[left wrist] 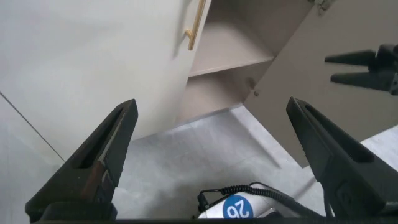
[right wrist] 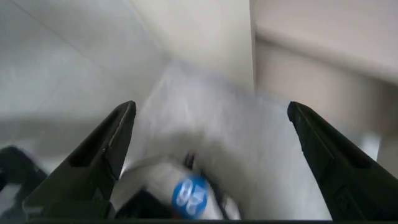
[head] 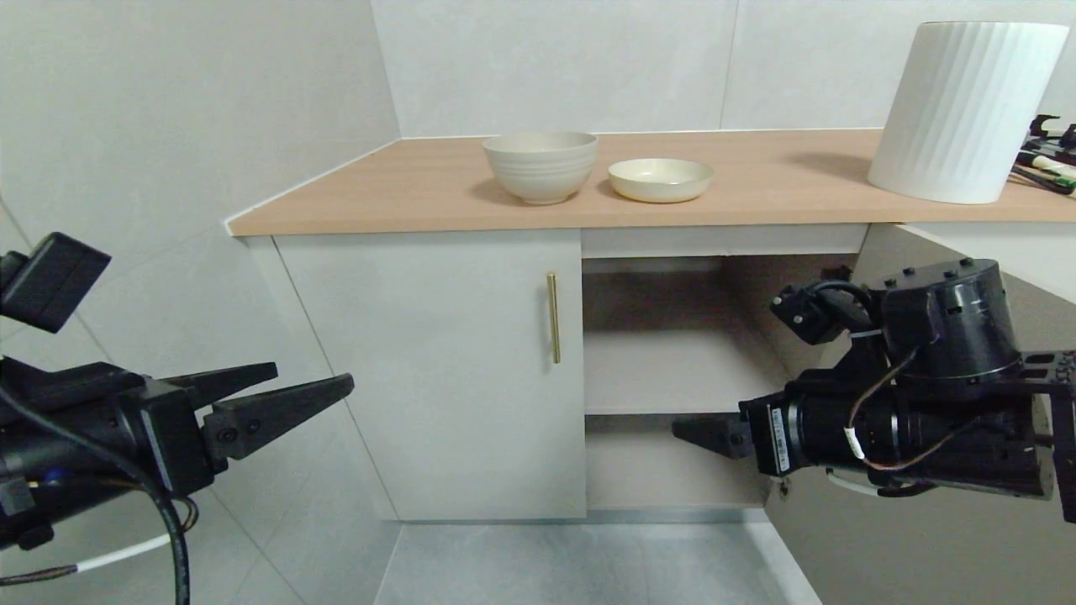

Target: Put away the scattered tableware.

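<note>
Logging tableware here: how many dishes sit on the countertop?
2: a deep bowl toward the countertop's left end, a shallow dish just right of it. The ribbed container may hide others.

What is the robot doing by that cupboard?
The robot is meant to tidy up the tableware, but it holds nothing right now. A cream bowl and a small shallow dish sit side by side on the wooden countertop. Below them, the cupboard's right side is open, showing a shelf. The left gripper and the right gripper are both open, low down in front of the cupboard.
</note>
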